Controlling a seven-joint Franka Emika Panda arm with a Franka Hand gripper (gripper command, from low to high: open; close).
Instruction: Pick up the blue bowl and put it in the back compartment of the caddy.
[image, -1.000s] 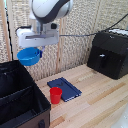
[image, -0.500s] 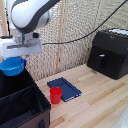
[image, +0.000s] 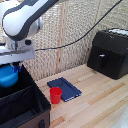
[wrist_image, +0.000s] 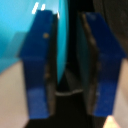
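Note:
The blue bowl (image: 8, 76) hangs tilted at the exterior view's left, just above the black caddy (image: 30, 107). My gripper (image: 11, 66) is shut on the bowl's rim from above. The bowl sits over the rear section of the caddy (image: 17, 91), which lies behind a divider wall. In the wrist view the bowl's thin rim (wrist_image: 61, 45) runs between my two blue fingers (wrist_image: 39, 65), and the bowl's cyan inside fills the side of that picture. The caddy's dark interior shows beyond the fingers.
A red cup (image: 56, 95) stands on the wooden table beside the caddy. A flat dark-blue book (image: 65, 88) lies just behind it. A black boxy machine (image: 111, 52) sits at the exterior view's right. A bamboo screen backs the scene.
My arm has swung toward the exterior view's left with the bowl, and lowered it from mid-air to just above the caddy's rear section.

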